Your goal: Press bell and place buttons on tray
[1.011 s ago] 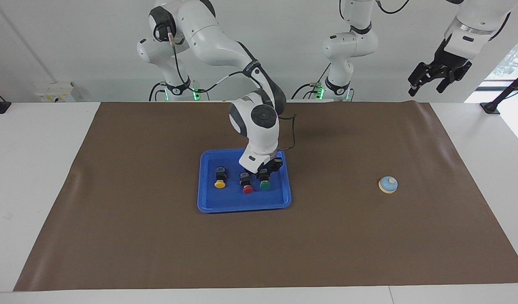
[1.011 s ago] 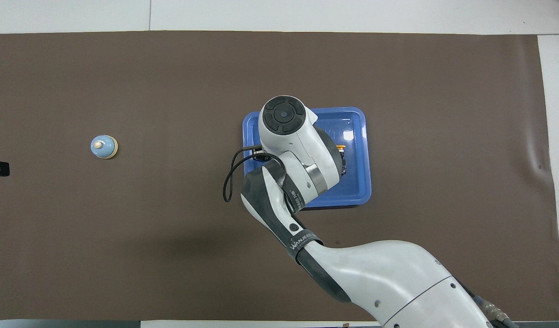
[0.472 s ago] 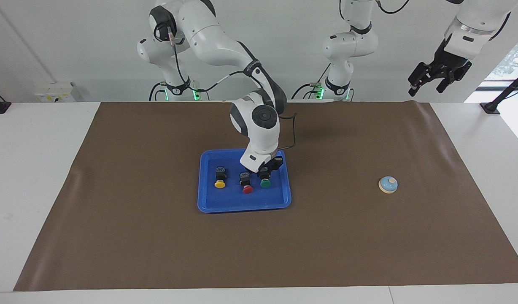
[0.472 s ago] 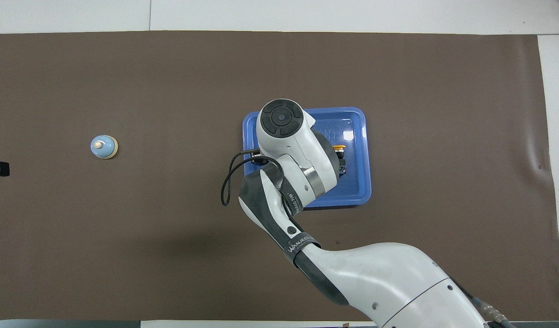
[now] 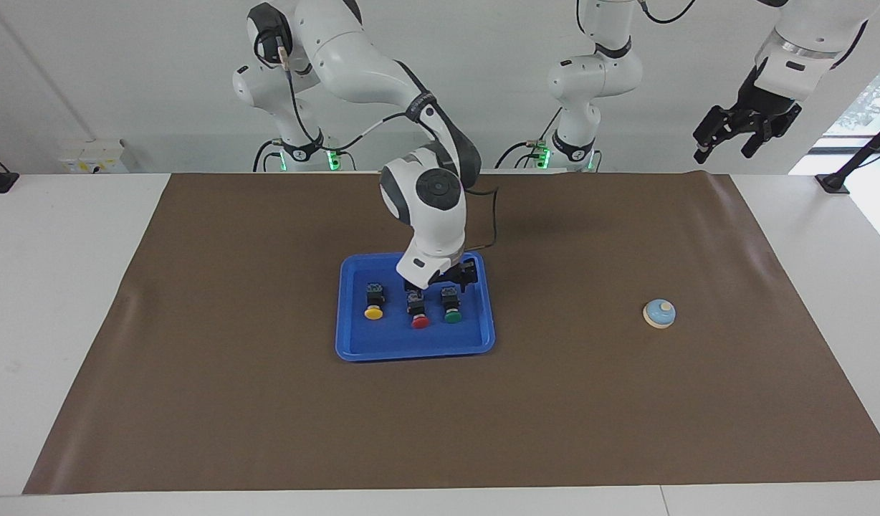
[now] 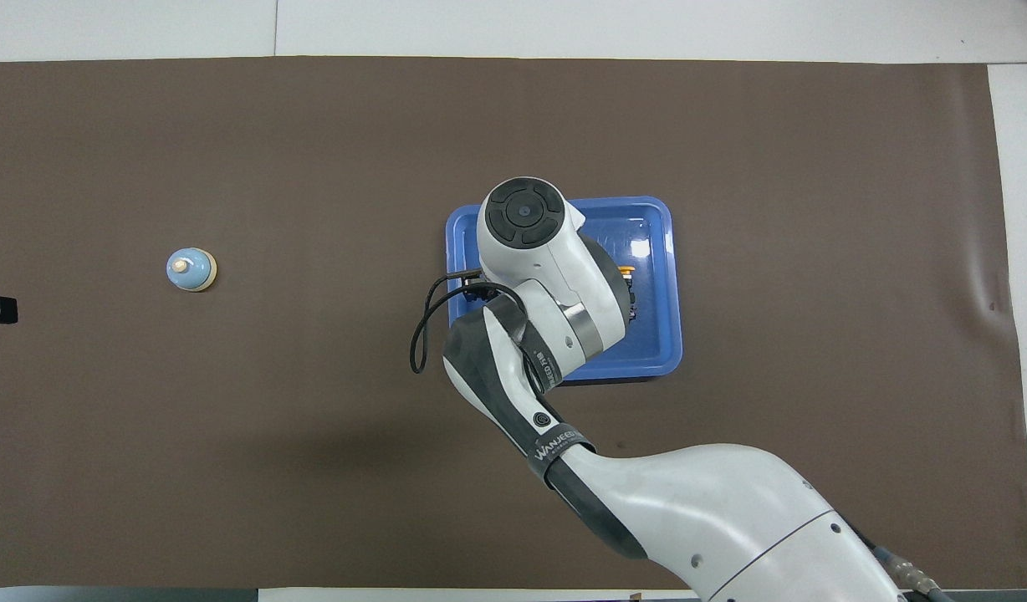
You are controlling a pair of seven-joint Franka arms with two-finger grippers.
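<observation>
The blue tray (image 5: 361,337) lies mid-table on the brown mat. Three buttons stand in it in a row: yellow (image 5: 373,312), red (image 5: 420,322) and green (image 5: 452,316). My right gripper (image 5: 446,281) hangs open just above the green button's black body, clear of it. The light-blue bell (image 5: 659,313) sits on the mat toward the left arm's end, apart from the tray. My left gripper (image 5: 723,150) waits open, high in the air above that end. In the overhead view the right arm hides most of the tray (image 6: 656,343); only the yellow button (image 6: 624,270) and the bell (image 6: 191,269) show.
The brown mat (image 5: 268,416) covers most of the white table. A cable (image 5: 494,229) loops off the right wrist over the tray's edge toward the left arm's end.
My right gripper has let go of the green button and risen a little above it. The green button stays in the tray. The left arm has not moved.
</observation>
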